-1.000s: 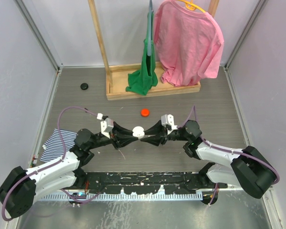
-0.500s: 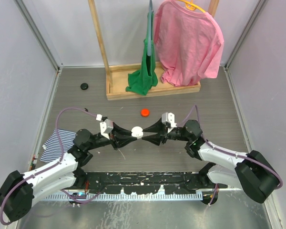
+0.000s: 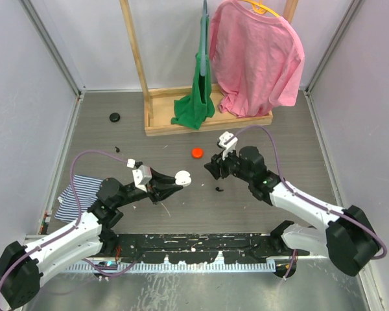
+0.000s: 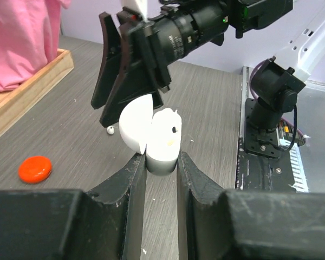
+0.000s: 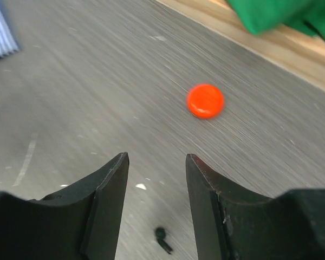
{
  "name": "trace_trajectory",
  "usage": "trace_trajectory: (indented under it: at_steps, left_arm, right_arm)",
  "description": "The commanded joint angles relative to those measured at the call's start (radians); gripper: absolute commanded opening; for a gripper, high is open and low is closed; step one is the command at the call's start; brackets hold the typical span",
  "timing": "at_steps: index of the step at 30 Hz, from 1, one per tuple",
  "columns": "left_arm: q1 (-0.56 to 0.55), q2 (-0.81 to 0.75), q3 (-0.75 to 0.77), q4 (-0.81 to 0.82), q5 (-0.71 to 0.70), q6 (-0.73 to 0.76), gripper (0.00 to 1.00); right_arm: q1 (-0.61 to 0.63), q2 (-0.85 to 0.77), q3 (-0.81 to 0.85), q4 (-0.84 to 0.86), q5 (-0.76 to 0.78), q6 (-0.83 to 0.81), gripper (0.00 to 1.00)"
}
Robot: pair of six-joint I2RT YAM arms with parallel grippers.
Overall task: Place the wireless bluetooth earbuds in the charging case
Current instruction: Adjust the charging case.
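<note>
Right fingers [image 5: 105, 200] away; charging case [image 4: 162, 143] upright

The white plastic charging case [image 4: 162, 146] is shining smooth and glossy; the black plastic fingers [image 4: 131, 187] are looking matt, the grey wood-grain desk [image 3: 298, 149] dull.

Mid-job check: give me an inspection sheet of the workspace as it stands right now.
Surface: grey wood-grain table, a few white flecks.
Job's things: white case, lid open, in the left gripper; small black piece lying on the table, possibly an earbud.
Clutter: red cap; black disc; striped cloth.
Grippers: left gripper shut on the case; right gripper open, empty.
Cables: purple cables looped along both arms.
Surroundings: wooden rack with green cloth and pink shirt.
</note>
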Motion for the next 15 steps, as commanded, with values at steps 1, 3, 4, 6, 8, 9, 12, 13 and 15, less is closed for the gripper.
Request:
trace_trajectory:
  at_steps: [1,3,4,6,8,9,12,13,15]
  left_arm:
    - [0.003,-0.024,0.005,0.013,-0.037,0.030,0.00]
    - [0.003,-0.030,0.004,0.007,-0.042,0.030,0.00]
    - [0.003,-0.032,0.005,0.005,-0.045,0.030,0.00]
    - [0.003,-0.038,0.005,0.000,-0.049,0.030,0.00]
    - [0.003,-0.040,0.005,-0.004,-0.053,0.031,0.00]
    - [0.003,-0.039,0.006,-0.008,-0.056,0.031,0.00]
    - [0.003,-0.040,0.009,-0.014,-0.055,0.029,0.00]
    - [0.003,-0.041,0.009,-0.014,-0.055,0.028,0.00]
    - [0.002,-0.043,0.009,-0.014,-0.056,0.026,0.00]
  right_arm:
    - [-0.033,0.097,0.107,-0.180,0.244,-0.009,0.53]
    - [-0.070,0.164,0.140,-0.206,0.243,-0.003,0.54]
    - [-0.088,0.190,0.155,-0.213,0.237,0.004,0.54]
    - [-0.122,0.243,0.180,-0.218,0.218,0.014,0.55]
    - [-0.167,0.292,0.206,-0.224,0.191,0.032,0.56]
    - [-0.185,0.314,0.219,-0.229,0.172,0.040,0.56]
    - [-0.244,0.379,0.258,-0.233,0.118,0.065,0.57]
    - [-0.264,0.399,0.267,-0.236,0.098,0.074,0.57]
    - [-0.297,0.435,0.287,-0.252,0.063,0.096,0.57]
